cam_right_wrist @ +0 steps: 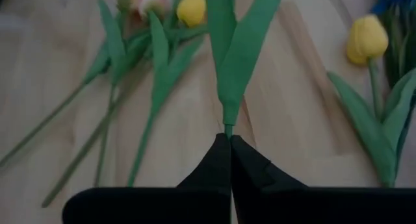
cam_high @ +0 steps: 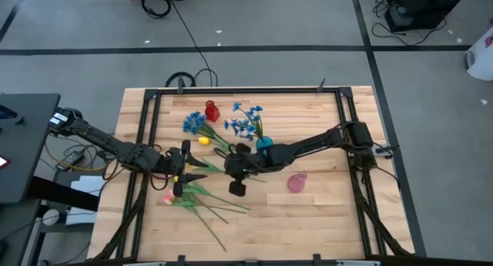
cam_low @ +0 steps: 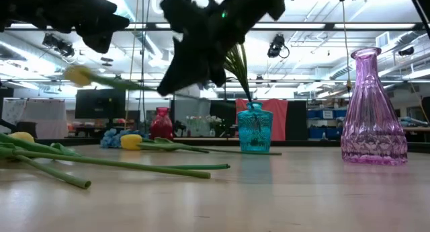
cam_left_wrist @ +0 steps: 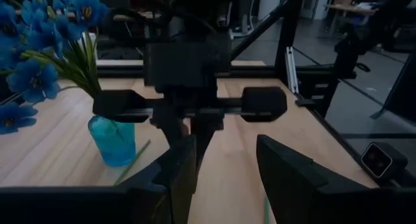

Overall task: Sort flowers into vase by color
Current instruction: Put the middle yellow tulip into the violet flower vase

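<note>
My right gripper (cam_right_wrist: 229, 143) is shut on the green stem of a yellow tulip (cam_low: 79, 74), which is raised above the table's middle (cam_high: 228, 170). My left gripper (cam_left_wrist: 224, 175) stands open beside it on the left (cam_high: 185, 162), with nothing between its fingers. More tulips (cam_high: 196, 198) lie flat on the table in front of it, pink and yellow heads to the left. Another yellow tulip (cam_high: 204, 141) and a blue spray (cam_high: 192, 125) lie farther back. A teal vase (cam_high: 264, 143) holds blue blossoms. My right gripper pinches the tulip's stem (cam_right_wrist: 228, 128) between its two fingertips, just below the leaves. The fingers slant down from the table's right side. The stem runs on from them toward the left. The flower is lifted clear of the table, and its head (cam_low: 79, 74) is in the air.
A red vase (cam_high: 211, 110) stands at the back and a pink vase (cam_high: 296, 182) right of the middle, with nothing in it. A black frame (cam_high: 150, 104) runs along the table's edges. Bare wood lies toward the near right corner (cam_high: 323, 227).
</note>
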Action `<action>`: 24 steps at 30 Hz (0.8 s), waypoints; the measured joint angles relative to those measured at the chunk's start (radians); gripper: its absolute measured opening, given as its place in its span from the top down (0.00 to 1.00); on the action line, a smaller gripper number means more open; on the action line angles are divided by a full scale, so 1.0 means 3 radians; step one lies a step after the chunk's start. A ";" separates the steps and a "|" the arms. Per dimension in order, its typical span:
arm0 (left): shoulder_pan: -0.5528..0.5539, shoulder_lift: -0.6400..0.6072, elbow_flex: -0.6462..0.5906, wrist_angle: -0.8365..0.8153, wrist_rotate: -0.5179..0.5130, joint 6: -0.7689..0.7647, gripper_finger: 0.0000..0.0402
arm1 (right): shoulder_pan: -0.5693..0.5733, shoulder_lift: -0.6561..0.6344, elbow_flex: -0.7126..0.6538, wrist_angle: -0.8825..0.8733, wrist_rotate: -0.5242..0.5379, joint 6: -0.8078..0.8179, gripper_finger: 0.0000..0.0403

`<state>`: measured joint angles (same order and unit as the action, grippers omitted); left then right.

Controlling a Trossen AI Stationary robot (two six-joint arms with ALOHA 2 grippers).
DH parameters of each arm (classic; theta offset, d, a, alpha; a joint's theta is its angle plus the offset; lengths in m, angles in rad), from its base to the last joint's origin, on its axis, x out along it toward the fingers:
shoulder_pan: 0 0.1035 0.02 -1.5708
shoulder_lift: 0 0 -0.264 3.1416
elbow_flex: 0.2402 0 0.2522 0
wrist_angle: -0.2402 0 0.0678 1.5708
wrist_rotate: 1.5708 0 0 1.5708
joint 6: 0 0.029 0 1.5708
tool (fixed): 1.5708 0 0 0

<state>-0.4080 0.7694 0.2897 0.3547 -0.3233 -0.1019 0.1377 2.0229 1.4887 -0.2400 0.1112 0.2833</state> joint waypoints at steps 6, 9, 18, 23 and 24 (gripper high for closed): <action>0.0000 -0.0131 0.0000 0.0164 0.0052 0.0130 0.58 | 0.0099 -0.0296 0.0003 -0.0185 -0.0029 -0.0086 0.99; 0.0000 -0.0219 0.0000 0.0176 0.0052 0.0181 0.58 | 0.0157 -0.0466 0.0003 -0.0302 -0.0017 -0.0185 0.99; 0.0000 -0.0234 0.0000 0.0163 0.0062 0.0211 0.58 | 0.0299 -0.1002 0.0004 -0.0515 0.0133 -0.0525 0.99; 0.0000 -0.0233 0.0000 0.0142 0.0064 0.0174 0.58 | 0.0355 -0.1304 -0.0066 -0.0638 0.0342 -0.0608 0.98; 0.0000 -0.0233 0.0000 0.0139 0.0064 0.0175 0.58 | 0.0361 -0.1376 -0.0132 -0.0628 0.0402 -0.0607 0.98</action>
<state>-0.4080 0.6994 0.2897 0.3963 -0.3040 -0.0494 0.2460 1.6101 1.4493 -0.4285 0.2318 0.1010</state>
